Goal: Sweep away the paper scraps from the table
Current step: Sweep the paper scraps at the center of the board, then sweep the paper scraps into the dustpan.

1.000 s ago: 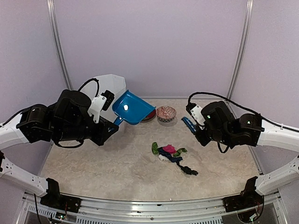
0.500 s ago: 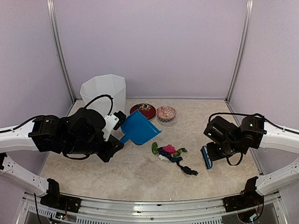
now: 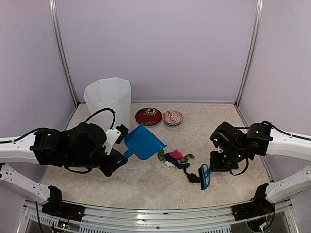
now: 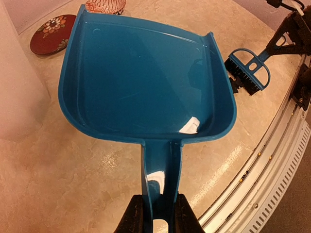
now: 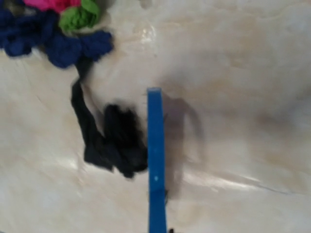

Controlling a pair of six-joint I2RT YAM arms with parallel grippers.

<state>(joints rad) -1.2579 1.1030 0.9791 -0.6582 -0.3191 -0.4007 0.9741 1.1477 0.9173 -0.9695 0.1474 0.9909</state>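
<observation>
The scraps [image 3: 176, 159] lie in one loose heap near the middle of the table [image 3: 126, 187]: pink on top, green at both ends, navy and white below, and a black wad [image 3: 194, 176] trailing off the near right end on a thin dark strip. The left gripper [image 4: 155, 216] is clamped on the handle of the blue dustpan [image 3: 144, 142], one finger on each side of it. The pan's open mouth faces the heap, its lip just beside the left green scrap; whether the lip rests on the table cannot be told. The pan itself holds no paper. The right gripper [image 3: 215, 164] is closed on the handle of the blue brush [image 3: 204, 175], which hangs down with its head at the table, right beside the black wad. From the right wrist the brush shows edge-on, touching the wad's right side. Behind the left arm a white bin [image 3: 108, 99] stands at the far left. A red dish [image 3: 148, 116] and a patterned bowl [image 3: 172, 118] sit side by side at the far edge, well apart from the heap
</observation>
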